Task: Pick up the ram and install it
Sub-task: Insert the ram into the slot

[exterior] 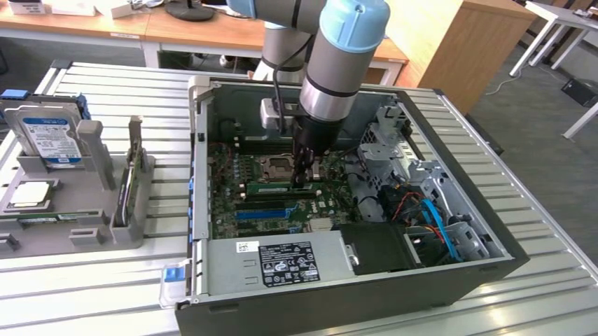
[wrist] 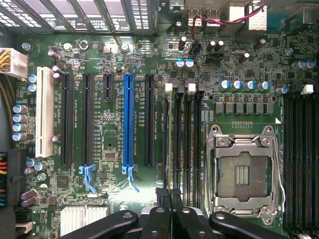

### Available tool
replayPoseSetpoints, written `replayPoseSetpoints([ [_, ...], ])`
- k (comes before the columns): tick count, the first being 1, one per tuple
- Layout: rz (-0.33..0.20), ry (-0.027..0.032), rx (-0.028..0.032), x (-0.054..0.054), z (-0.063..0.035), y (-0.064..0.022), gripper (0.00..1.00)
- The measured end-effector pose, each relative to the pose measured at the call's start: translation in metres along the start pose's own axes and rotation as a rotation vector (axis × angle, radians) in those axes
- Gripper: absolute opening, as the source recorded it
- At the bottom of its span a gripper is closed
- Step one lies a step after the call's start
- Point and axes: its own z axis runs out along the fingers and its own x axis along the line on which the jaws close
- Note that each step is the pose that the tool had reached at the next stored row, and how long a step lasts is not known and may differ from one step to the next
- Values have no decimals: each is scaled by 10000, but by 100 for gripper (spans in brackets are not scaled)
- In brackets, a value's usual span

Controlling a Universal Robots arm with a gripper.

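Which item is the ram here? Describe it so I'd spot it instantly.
Look inside the open computer case, at the motherboard beside the CPU socket. The ram is the long, thin green stick under the gripper, unlike the black slots and the blue slot nearby.

- Exterior view: bright, even room light; pale table [exterior: 94,280] slats shine.
- Case [exterior: 327,308] interior sits shaded beneath the arm [exterior: 341,63].
- Wrist view: board [wrist: 112,114] evenly lit; heatsink [wrist: 82,219] glares white.

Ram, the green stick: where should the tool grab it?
Pinch its two flat faces near the upper long edge, coming straight down. The ram seems to stand on edge on the motherboard, thin and long, and the case walls block the sides.
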Motion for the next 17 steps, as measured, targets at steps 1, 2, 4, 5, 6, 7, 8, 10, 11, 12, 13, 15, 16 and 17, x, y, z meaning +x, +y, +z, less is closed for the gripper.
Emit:
replayPoseSetpoints([
  [1,0,0,0,1,2,0,12],
  [2,0,2,0,1,3,0,12],
  [4,0,1,0,0,3,0,12],
  [5,0,0,0,0,4,0,12],
  [6,0,0,0,0,4,0,12],
  [7,0,-1,1,0,7,0,12],
  [8,0,-1,0,0,9,0,12],
  [10,0,1,0,0,9,0,12],
  [11,0,1,0,0,9,0,12],
  [12,0,1,0,0,9,0,12],
  [13,0,0,0,0,10,0,12],
  [15,0,0,0,0,10,0,12],
  [16,0,-1,0,0,12,-1,12],
  [17,0,-2,1,0,15,-1,12],
])
